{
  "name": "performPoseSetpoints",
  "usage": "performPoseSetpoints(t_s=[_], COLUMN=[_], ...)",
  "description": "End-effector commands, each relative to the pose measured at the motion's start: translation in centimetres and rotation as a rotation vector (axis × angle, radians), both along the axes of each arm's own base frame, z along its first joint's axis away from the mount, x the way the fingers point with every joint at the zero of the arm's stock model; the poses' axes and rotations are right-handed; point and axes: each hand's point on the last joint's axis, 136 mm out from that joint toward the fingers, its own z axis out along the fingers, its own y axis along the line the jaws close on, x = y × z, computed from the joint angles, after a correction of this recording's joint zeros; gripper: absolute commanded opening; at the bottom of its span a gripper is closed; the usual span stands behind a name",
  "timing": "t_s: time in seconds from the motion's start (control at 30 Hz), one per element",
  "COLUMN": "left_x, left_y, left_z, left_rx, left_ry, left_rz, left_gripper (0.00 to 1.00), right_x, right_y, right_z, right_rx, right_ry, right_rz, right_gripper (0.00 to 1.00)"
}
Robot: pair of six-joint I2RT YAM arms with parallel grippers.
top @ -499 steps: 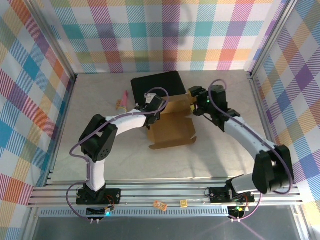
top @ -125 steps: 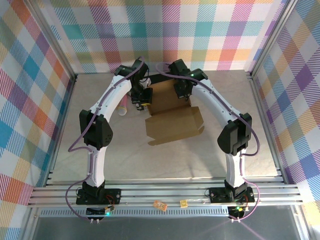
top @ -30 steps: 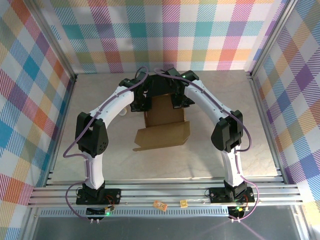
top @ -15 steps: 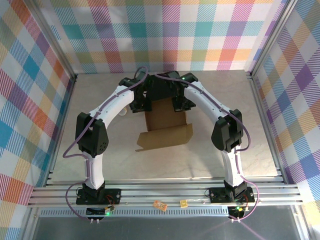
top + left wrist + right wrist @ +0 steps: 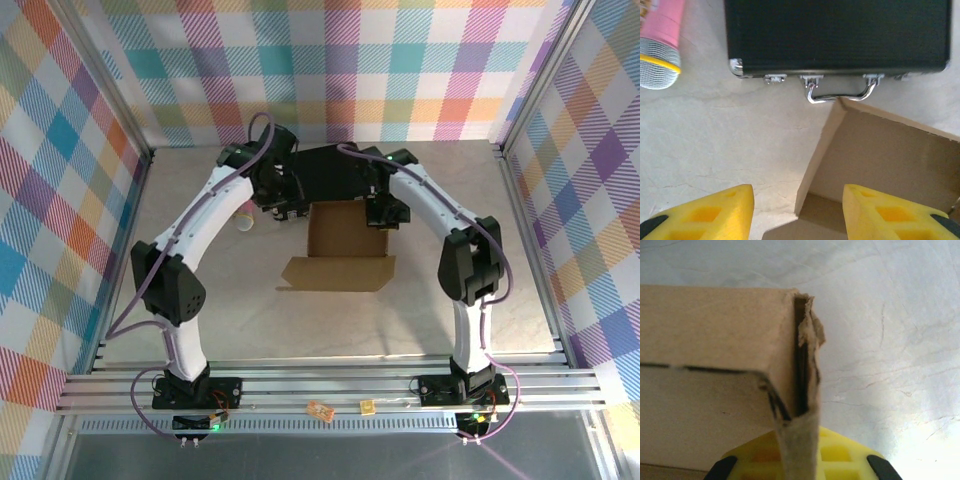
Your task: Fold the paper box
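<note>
**Right gripper clamped on a box corner, left gripper released beside the opposite wall**

The paper box (image 5: 345, 235) sits near the middle of the worktop (image 5: 200, 300), just in front of the black case (image 5: 335, 172). From above, its brown base lies flat, with raised walls on the left and right sides. A long flap is spread out on the worktop along the near edge.

The right gripper (image 5: 386, 212) is at the box's far right corner. In the right wrist view it (image 5: 800, 460) is clenched on the cardboard. A ragged strip at the corner of the paper box (image 5: 715, 330) runs down between the yellow fingers (image 5: 840, 455), and the folded wall stands upright beside it.

The left gripper (image 5: 284, 206) hangs over the far left corner of the box. In the left wrist view its (image 5: 797, 210) jaws stand apart and hold nothing. One yellow finger (image 5: 705, 212) is over bare worktop and the other is over the inside of the box. The upright left wall of the paper box (image 5: 825, 150) rises in the gap between them, and no finger visibly presses on it.

Beyond that wall lies the black case (image 5: 840, 35), its metal handle (image 5: 840, 96) facing the box and very close to the wall's far tip. A pink object with a silver mesh end (image 5: 657, 55) lies on the worktop to the left of the case, apart from the box
</note>
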Motion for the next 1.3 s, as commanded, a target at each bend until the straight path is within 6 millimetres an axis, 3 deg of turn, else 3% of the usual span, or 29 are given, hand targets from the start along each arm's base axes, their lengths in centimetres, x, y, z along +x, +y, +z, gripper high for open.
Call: performPoseSetpoints(t_s=[0.0,0.13,0.27,0.5,0.83,1.0,1.03,1.1,1.27], left_x=[-1.5,-2.6,-3.3,-4.4,-8.2,-9.7,-9.9,-10.6,-9.9], left_y=[2.5,3.1,3.2,1.6,0.5,-3.2,-4.1,-5.3,-7.0], left_z=[3.0,4.2,5.5,6.6,5.9,4.1,3.7,2.7,1.7], left_rx=[0.004,-0.009,-0.036,-0.038,-0.023,-0.161,-0.178,-0.196,-0.235], left_ry=[-0.023,-0.019,-0.040,-0.020,0.081,0.164,0.177,0.223,0.214], left_rz=[0.160,0.206,0.219,0.174,0.233,0.242,0.232,0.236,0.269], left_gripper=[0.49,0.48,0.49,0.57,0.64,0.66,0.75,0.78,0.79], right_x=[-0.9,-2.3,-4.2,-8.8,-11.6,-12.0,-12.1,-12.0,-12.1], right_y=[-1.4,-3.4,-5.0,-6.9,-4.2,-3.9,-3.8,-3.7,-3.3], right_z=[1.3,0.6,0.2,-2.5,-4.9,-5.2,-5.4,-5.6,-6.0], right_rx=[0.130,0.211,0.184,0.093,0.238,0.243,0.253,0.262,0.260], right_ry=[-0.013,0.012,0.021,0.151,0.286,0.293,0.292,0.281,0.285], right_rz=[-0.189,-0.372,-0.520,-0.839,-1.163,-1.222,-1.240,-1.261,-1.265], right_gripper=[0.00,0.00,0.00,0.00,0.00,0.00,0.00,0.00,0.00])
